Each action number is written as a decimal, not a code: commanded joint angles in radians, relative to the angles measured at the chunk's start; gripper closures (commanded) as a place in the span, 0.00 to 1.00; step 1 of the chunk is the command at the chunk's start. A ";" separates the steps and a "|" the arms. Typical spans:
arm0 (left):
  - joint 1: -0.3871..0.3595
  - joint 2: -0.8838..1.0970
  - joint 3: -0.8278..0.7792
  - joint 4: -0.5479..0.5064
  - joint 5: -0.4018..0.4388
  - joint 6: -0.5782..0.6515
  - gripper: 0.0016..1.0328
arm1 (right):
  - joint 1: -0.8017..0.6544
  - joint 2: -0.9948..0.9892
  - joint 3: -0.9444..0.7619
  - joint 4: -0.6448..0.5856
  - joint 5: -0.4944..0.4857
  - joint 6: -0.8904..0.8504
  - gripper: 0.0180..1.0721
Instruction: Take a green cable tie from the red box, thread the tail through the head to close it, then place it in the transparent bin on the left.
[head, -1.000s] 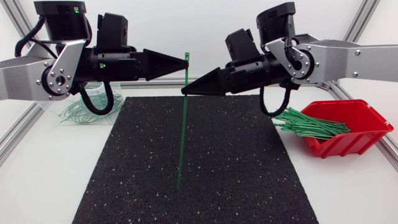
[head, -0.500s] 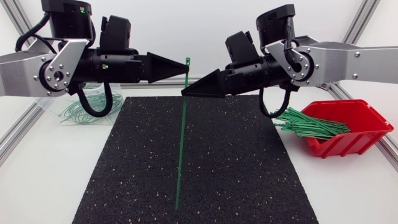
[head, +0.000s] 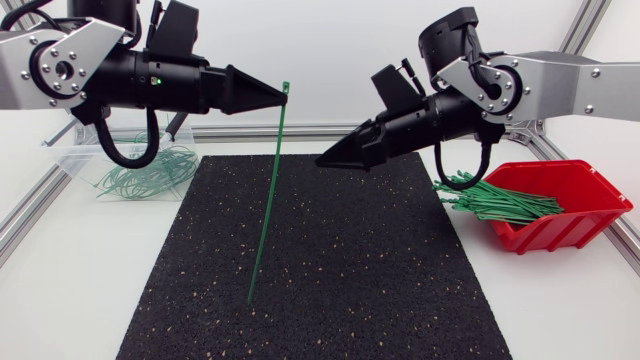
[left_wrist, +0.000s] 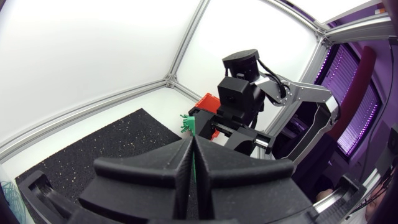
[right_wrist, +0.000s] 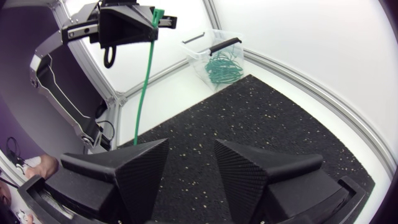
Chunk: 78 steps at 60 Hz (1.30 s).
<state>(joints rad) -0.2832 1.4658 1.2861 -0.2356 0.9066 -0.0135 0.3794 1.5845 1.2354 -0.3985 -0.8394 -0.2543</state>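
Note:
My left gripper (head: 284, 96) is shut on the head end of a green cable tie (head: 266, 190). The tie hangs straight down over the black mat (head: 400, 280), its tail just above the surface. In the left wrist view a green sliver of the tie (left_wrist: 194, 165) shows between the closed fingers. My right gripper (head: 321, 161) stands open to the right of the tie, apart from it. The right wrist view shows its gripper (right_wrist: 191, 148) with a gap between the fingers, and the tie (right_wrist: 145, 87) well ahead. The red box (head: 575, 215) holds several green ties (head: 500, 203).
The transparent bin (head: 115, 160) with several looped ties stands at the back left, also visible ahead of the right gripper as the bin (right_wrist: 219, 55). Aluminium frame rails (head: 20, 225) run along the table's sides.
My right gripper has opened, let go of the tie and drawn back to the right. My left gripper has moved slightly left, carrying the tie by its head.

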 joint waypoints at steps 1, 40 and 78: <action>0.021 -0.005 0.038 -0.033 -0.003 0.023 0.97 | 0.019 -0.027 0.019 -0.037 0.066 -0.088 0.45; 0.168 0.151 0.070 -0.128 0.167 0.110 0.97 | 0.263 0.100 0.165 -0.286 0.780 -0.413 0.09; 0.162 0.366 0.219 -0.209 0.241 0.198 0.97 | 0.426 0.101 0.041 -0.026 1.004 -0.674 0.05</action>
<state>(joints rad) -0.1143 1.7916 1.4548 -0.4194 1.1297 0.1444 0.7765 1.6760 1.3285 -0.4694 0.1474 -0.8452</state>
